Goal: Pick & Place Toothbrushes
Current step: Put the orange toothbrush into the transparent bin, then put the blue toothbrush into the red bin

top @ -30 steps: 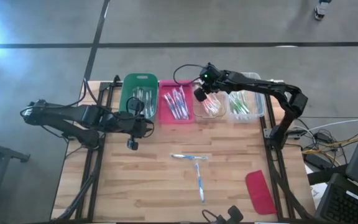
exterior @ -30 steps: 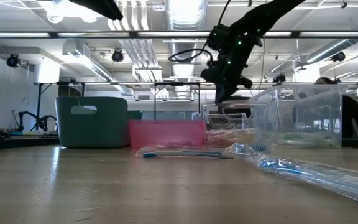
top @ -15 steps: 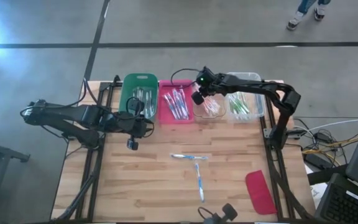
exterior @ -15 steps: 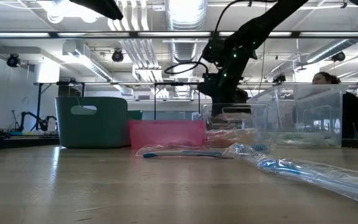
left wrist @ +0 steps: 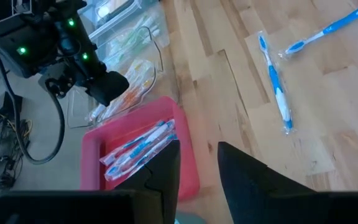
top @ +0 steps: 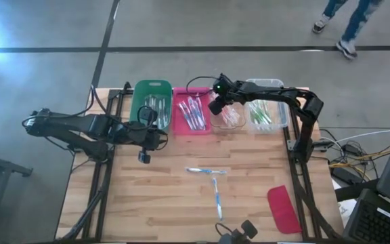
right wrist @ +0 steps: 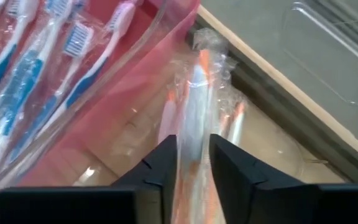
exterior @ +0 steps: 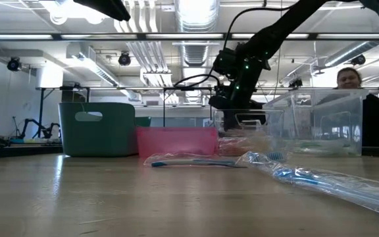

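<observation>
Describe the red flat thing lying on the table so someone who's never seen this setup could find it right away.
Start at the wooden slatted table and look to the bare corner on the right arm's side, the edge opposite the row of bins. There lies a flat red oblong plastic lid, slightly angled. Unlike the deep pink plastic bin in the row, it is flat, darker red, and holds nothing.

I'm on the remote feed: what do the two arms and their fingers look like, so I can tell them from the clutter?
Both arms are dark, slim and jointed. The right arm shows a glowing green light near its wrist and a looping black cable. The left arm is equally dark, with bundled cabling at the wrist. The fingers are black, blocky and flat-faced; the left gripper's fingers look the same.
</observation>
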Available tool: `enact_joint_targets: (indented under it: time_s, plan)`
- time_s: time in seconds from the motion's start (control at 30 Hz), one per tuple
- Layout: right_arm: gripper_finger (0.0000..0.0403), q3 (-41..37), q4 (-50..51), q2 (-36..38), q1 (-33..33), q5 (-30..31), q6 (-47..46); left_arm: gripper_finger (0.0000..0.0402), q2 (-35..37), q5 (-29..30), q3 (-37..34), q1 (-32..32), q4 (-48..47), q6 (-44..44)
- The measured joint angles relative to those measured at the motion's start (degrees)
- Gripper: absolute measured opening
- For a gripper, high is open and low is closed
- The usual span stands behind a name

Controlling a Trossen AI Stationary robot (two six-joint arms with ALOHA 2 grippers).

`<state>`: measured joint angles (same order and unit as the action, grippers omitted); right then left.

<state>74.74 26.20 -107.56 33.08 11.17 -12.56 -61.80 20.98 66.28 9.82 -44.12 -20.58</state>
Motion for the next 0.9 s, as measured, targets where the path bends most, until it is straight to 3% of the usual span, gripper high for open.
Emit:
enact_joint_targets:
  time_s: [0.23, 0.47, 0.67, 0.9]
  plan:
    - [0.0145, 2.16, 2.10, 0.10, 0.31, -2.55, 0.63, 0.0112, 0.00, -0.07, 0.00, 0.00, 0.02, -0.39]
    - [0.0187, 9.29, 13.22, 0.68, -0.19, -2.54, 3.86, 0.0113, 0.00, -0.09, 0.00, 0.00, 0.02, 0.13]
    - [0.0192, 12.24, 19.13, 5.50, -3.13, -2.24, 6.32, 0.0113, 0.00, -0.47, 0.00, 0.00, 0.04, 2.69]
    - [0.0168, 10.08, 22.66, 14.95, -8.22, -2.18, 6.30, 0.0112, -0.72, -0.42, 0.00, 0.00, 1.72, 6.57]
